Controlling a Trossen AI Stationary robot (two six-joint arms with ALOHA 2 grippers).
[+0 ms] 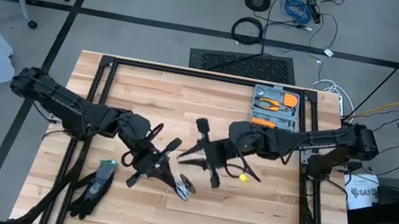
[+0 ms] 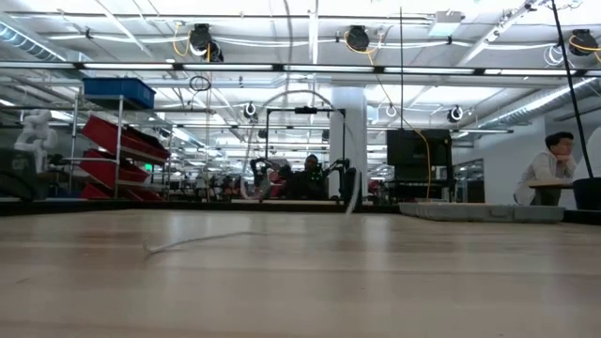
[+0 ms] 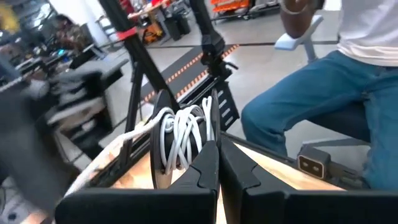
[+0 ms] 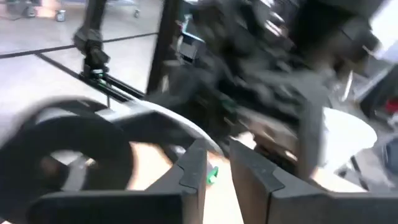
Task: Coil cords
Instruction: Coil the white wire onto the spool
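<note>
Winding cord mid-coil at bench centre
Left pincer [image 3: 217, 163] clamped on white cord [image 3: 180, 134] loops; right pincer [image 4: 216, 163], at twelve o'clock, slightly apart; next wrap needs regrasp.

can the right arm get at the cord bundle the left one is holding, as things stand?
Probably yes. The left pincer is shut on the cord bundle near table centre, and the right pincer, slightly parted, sits just beside it with bare wood between. Only the left fingers crowd the bundle.

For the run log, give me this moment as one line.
left gripper: shut on white cord | right gripper: slightly open, empty | coiling unfinished
</note>
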